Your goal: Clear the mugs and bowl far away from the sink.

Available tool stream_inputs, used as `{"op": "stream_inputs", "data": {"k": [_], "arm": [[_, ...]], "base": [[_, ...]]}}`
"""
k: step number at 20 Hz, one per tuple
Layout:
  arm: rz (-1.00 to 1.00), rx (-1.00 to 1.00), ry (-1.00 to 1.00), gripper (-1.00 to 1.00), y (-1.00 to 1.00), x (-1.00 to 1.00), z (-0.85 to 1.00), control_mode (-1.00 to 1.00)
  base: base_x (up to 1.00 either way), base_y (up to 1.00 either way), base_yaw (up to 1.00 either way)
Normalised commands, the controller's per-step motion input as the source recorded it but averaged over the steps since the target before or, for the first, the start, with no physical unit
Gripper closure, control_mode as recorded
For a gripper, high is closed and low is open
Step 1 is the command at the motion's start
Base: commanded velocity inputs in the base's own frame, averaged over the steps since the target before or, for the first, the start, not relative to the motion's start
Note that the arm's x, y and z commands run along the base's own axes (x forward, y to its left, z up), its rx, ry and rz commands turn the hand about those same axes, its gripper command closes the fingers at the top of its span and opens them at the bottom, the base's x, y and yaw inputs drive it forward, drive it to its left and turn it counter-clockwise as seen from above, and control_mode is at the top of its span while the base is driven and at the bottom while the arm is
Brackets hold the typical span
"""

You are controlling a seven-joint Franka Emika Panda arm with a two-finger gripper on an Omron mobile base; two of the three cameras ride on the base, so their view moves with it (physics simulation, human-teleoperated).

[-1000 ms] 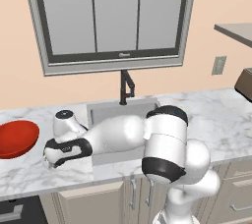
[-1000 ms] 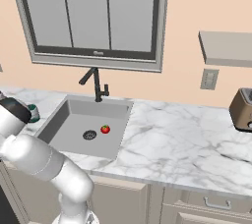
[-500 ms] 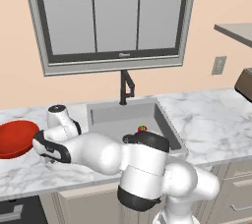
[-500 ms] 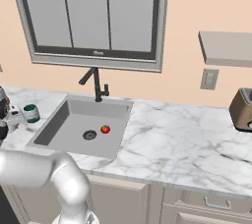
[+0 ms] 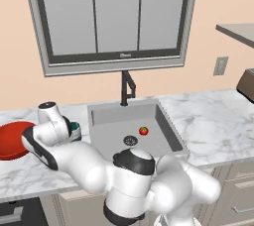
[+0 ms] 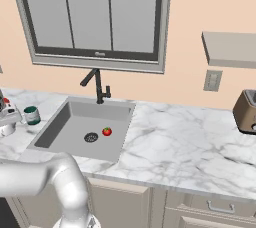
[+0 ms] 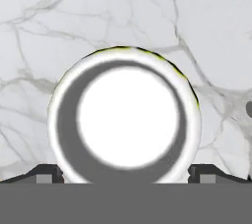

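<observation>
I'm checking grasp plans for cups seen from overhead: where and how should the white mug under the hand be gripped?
Grip the white mug across its round rim, coming straight down from above. It stands upright, mouth open toward the camera, and the open gripper's fingertips already straddle it.

red bowl [image 5: 11, 140] cut by left edge, green mug [image 5: 75, 131] half behind arm

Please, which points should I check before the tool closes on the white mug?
1. Tool open: ok.
2. White mug centred between the fingertips: ok.
3. Mug upright, mouth facing the hand camera: ok.
4. Tool low enough around the mug: cannot tell.
5. Red bowl apart from the mug: ok.
</observation>
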Motion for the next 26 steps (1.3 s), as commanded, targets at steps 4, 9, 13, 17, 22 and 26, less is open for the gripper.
{"op": "stream_inputs", "data": {"k": [4, 9, 13, 17, 22, 26], "arm": [[-0.02, 0.00, 0.00, -1.00, 0.00, -0.08, -0.16, -1.00], [-0.05, 0.00, 0.00, -1.00, 0.00, -0.09, -0.12, -1.00], [-0.06, 0.00, 0.00, -1.00, 0.00, -0.02, -0.10, -1.00], [-0.08, 0.00, 0.00, -1.00, -0.02, -0.10, -0.03, -1.00], [-0.17, 0.00, 0.01, -1.00, -0.13, -0.29, 0.00, -1.00], [-0.29, 0.00, 0.00, -1.00, -0.02, -0.44, 0.00, -1.00]], "base": [[0.00, 0.00, 0.00], [0.00, 0.00, 0.00], [0.00, 0.00, 0.00], [0.00, 0.00, 0.00], [0.00, 0.00, 0.00], [0.00, 0.00, 0.00]]}}
